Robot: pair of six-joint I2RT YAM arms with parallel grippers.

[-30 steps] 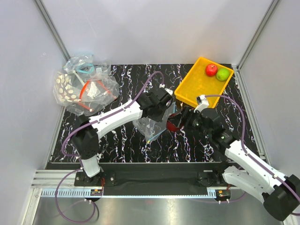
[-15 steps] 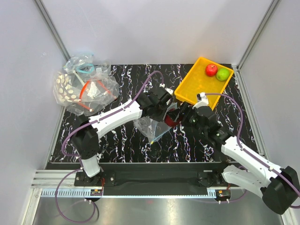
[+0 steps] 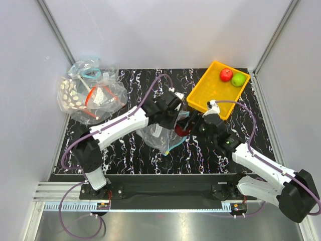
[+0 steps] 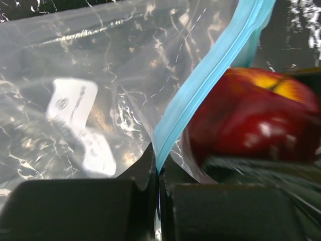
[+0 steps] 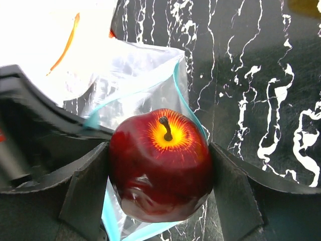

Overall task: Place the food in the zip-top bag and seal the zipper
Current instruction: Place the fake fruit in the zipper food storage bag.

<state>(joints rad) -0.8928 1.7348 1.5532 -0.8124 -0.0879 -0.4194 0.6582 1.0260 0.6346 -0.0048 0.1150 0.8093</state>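
My right gripper [image 5: 160, 168] is shut on the dark maroon fruit [image 5: 160, 165], holding it at the open mouth of the clear zip-top bag [image 5: 143, 83]. My left gripper [image 4: 158, 168] is shut on the bag's teal-blue zipper strip [image 4: 210, 75] and holds the mouth up, with the maroon fruit [image 4: 251, 115] just to its right. In the top view both grippers meet mid-table: left [image 3: 175, 119], right [image 3: 193, 128], maroon fruit [image 3: 181, 131], and the bag [image 3: 156, 136] hangs below them. The bright red fruit [image 3: 225, 75] and lime green fruit [image 3: 238, 79] lie in the yellow tray [image 3: 208, 95].
A heap of other clear bags [image 3: 88, 95], with red-orange strips and white dots, lies at the back left. The yellow tray stands at the back right, close behind the right gripper. White walls surround the black marbled table [image 3: 130, 155].
My right gripper has barely moved, holding the maroon fruit at the bag's mouth. My left gripper has shifted slightly, keeping hold of the teal strip.
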